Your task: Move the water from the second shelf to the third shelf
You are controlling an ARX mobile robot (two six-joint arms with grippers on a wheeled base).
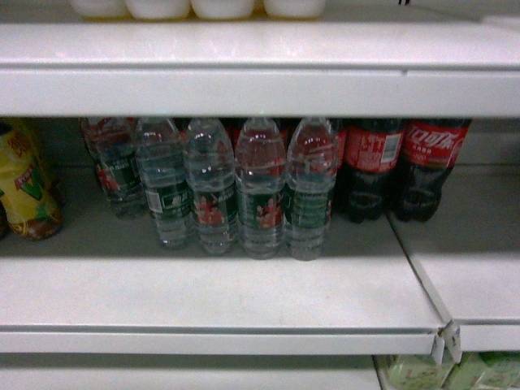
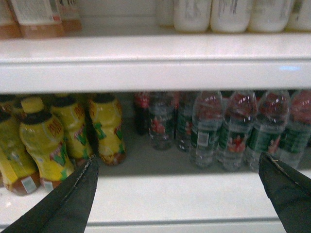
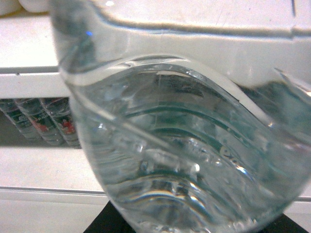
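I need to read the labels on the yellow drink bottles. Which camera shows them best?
The left wrist view: several yellow bottles stand in full on the left of the shelf, yellow caps and labels visible. The head view catches only one at its left edge, cut off. The right wrist view shows none; a water bottle fills it.

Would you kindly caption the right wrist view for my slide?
Clear ribbed plastic water bottle fills the frame, white shelves behind.

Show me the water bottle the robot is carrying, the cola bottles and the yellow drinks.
water bottle [image 3: 180, 160]: right wrist view, its ribbed clear body, close up.
cola bottles [image 1: 402, 166]: head view, between two red-labelled bottles, on one's edge.
yellow drinks [image 2: 108, 127]: left wrist view, one bottle's yellow label.
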